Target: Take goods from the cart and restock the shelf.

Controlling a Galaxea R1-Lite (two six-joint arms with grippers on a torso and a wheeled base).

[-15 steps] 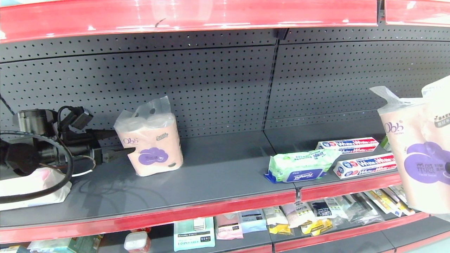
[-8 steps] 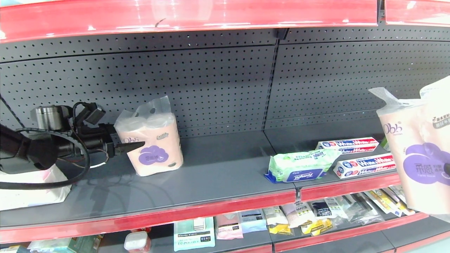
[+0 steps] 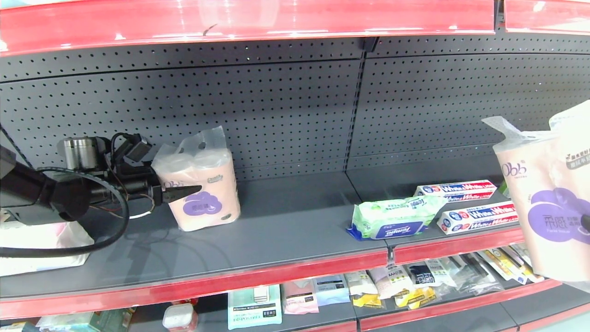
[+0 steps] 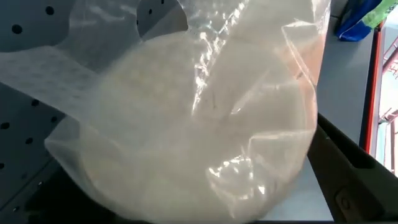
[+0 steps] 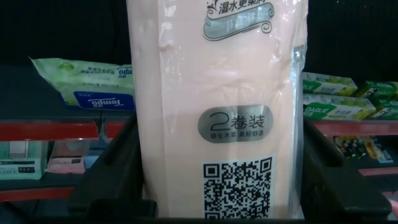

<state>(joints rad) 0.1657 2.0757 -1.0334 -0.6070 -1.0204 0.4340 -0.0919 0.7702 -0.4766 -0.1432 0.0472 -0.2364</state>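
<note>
A pink toilet paper pack (image 3: 203, 184) in a clear bag stands upright on the grey shelf (image 3: 286, 230), left of centre. My left gripper (image 3: 191, 185) is open and straddles it from the left; the near finger crosses the pack's front. Close up in the left wrist view, that pack (image 4: 199, 124) sits between the jaws of my left gripper (image 4: 205, 186). A second toilet paper pack (image 3: 548, 198) hangs in the air at the far right, in front of the shelf. My right gripper (image 5: 221, 168) is shut on this pack (image 5: 217, 93).
A green wet-wipes pack (image 3: 392, 216) and two toothpaste boxes (image 3: 479, 216) lie on the shelf's right part. A white soft pack (image 3: 41, 244) lies at the far left. The shelf below holds several small goods (image 3: 322, 290). A perforated back panel (image 3: 295, 106) closes the shelf.
My left gripper has moved right along the shelf, from beside the standing pack to around it. The pack in my right gripper has barely shifted.
</note>
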